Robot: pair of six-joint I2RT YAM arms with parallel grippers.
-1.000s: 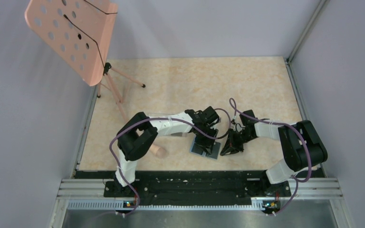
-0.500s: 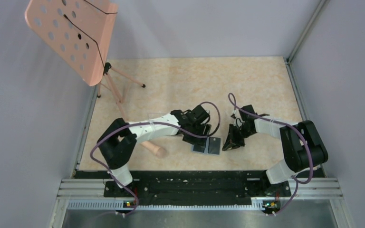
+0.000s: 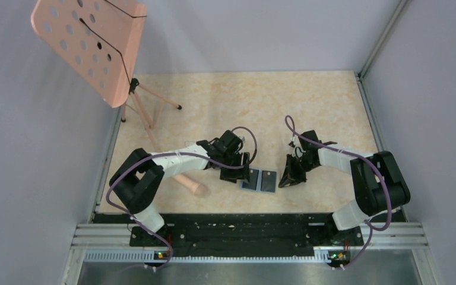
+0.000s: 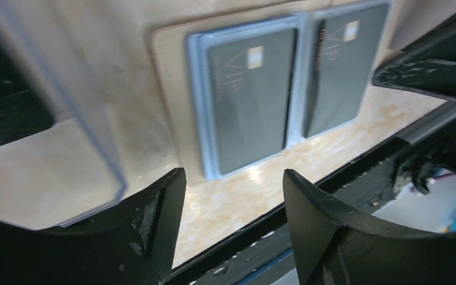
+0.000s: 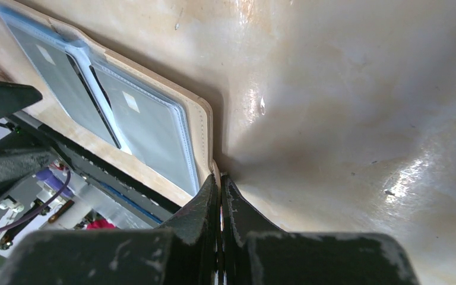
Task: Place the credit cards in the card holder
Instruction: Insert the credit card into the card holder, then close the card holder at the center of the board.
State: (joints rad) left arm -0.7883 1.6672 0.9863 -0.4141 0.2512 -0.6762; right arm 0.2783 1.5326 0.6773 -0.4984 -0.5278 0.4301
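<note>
Two credit cards (image 4: 250, 107) are counted, both dark grey and marked VIP. Each is slipped under a clear sleeve, one in each half of the single card holder (image 4: 167, 95). The holder is laid open and flat on the table (image 3: 243, 101), near its front edge, between the two grippers. One clear plastic box (image 4: 53, 89) is seen just beside the holder, on the left arm's side. The left gripper (image 4: 233, 178) is held wide apart just beside the holder, with nothing between its fingers. The right gripper (image 5: 219, 181) is pressed fully together, its tips set against the holder's tan edge; whether that edge is pinched cannot be told.
</note>
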